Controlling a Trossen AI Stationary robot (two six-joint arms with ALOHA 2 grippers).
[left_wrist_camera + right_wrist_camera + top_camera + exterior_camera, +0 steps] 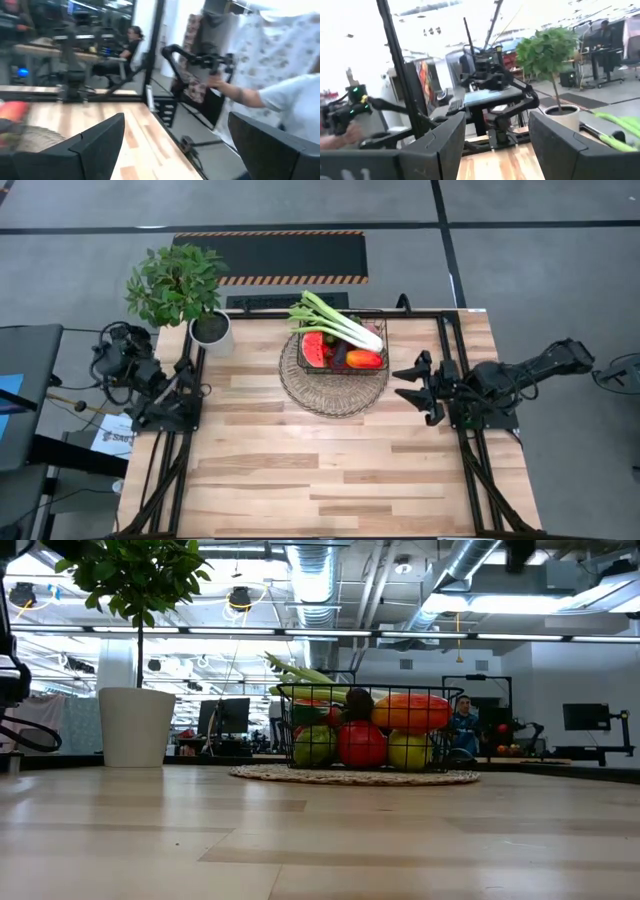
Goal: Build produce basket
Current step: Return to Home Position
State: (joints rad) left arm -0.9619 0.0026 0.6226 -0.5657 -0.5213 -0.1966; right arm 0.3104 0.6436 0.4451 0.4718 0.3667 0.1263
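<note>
Right gripper (408, 383), open and holding nothing, sits nearest the basket (455, 730), which lies to its left holding the produce (362, 359) with the leek (335, 322) slanting across, while the open left gripper (190, 380) waits farther off.

Produce (362, 743) in the basket (440, 690), basket on the round tray (330, 400), potted plant (178, 283) left of both.

light: bright, even, ceiling lamps (520, 602) | shadows: faint on table (330, 470) | wrist views: glare, possibly daylight
</note>
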